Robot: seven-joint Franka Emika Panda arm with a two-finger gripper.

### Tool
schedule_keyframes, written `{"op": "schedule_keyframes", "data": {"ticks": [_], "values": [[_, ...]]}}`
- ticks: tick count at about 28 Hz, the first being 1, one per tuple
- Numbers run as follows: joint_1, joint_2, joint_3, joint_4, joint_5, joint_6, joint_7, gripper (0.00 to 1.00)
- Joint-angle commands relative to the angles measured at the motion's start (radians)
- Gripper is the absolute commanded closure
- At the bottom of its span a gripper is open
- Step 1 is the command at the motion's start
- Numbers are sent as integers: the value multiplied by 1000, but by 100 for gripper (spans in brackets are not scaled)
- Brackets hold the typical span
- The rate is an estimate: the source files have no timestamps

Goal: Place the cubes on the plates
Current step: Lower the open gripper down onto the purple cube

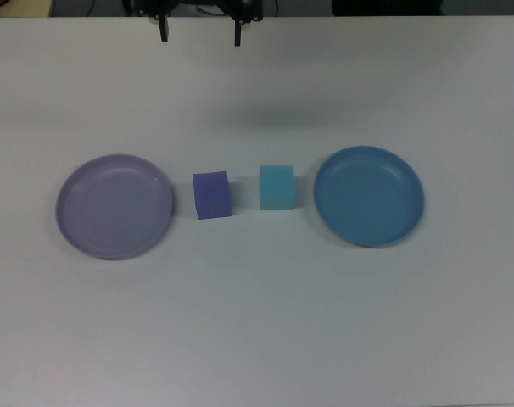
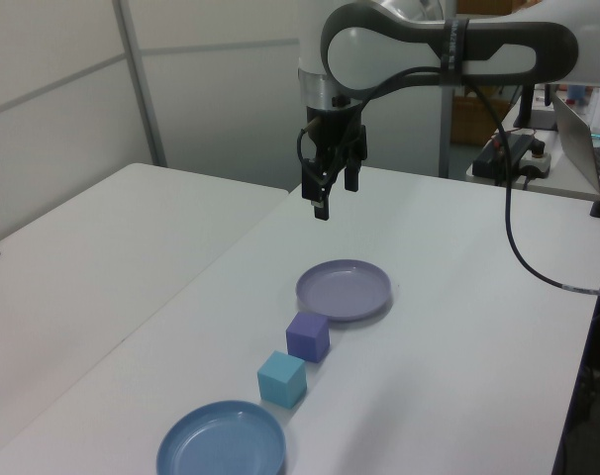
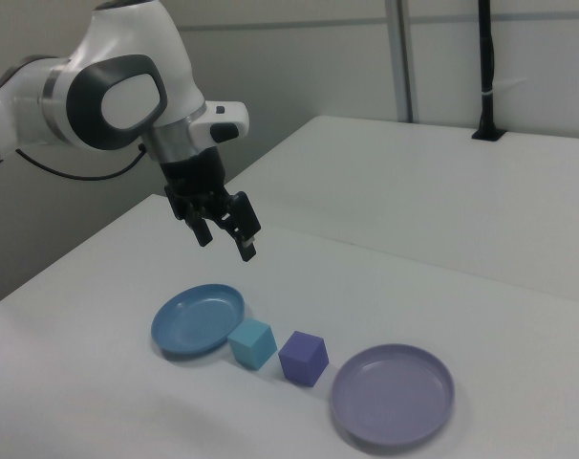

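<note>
White tabletop [image 1: 257,322] carries four things in a row. In the top view, from the top view's left to the top view's right, they are a lavender plate [image 1: 114,206], a purple cube [image 1: 212,195], a cyan cube [image 1: 276,187] and a blue plate [image 1: 369,196]. The two cubes sit near each other between the plates, with a narrow strip of table showing between them. Each cube rests flat on the table, beside its nearer plate and not touching it; neither plate holds anything.

The left view shows the same row running away from the camera: blue plate [image 2: 222,442] nearest, then cyan cube [image 2: 282,379], purple cube [image 2: 308,336] and lavender plate [image 2: 344,289].

The gripper [image 3: 225,237] hangs in the air above the table, well apart from the cubes, its fingers pointing down with a clear gap between them and nothing held. In the top view only the two dark fingertips [image 1: 164,34] show at the upper edge. In the right view it seems to hover behind the blue plate [image 3: 198,318], though its exact spot over the table is hard to judge.
</note>
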Motion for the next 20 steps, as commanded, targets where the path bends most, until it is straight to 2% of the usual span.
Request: {"op": "schedule_keyframes", "data": {"ticks": [1,7,11,15,20], "values": [[-5,28,-6,2,64,-25,-4,0],[-10,101,-7,10,47,-11,-41,0],[-2,161,-4,-2,-6,59,-78,0],[4,212,-3,-15,-13,87,-76,0],[27,267,-1,-88,-67,199,-70,0]]}}
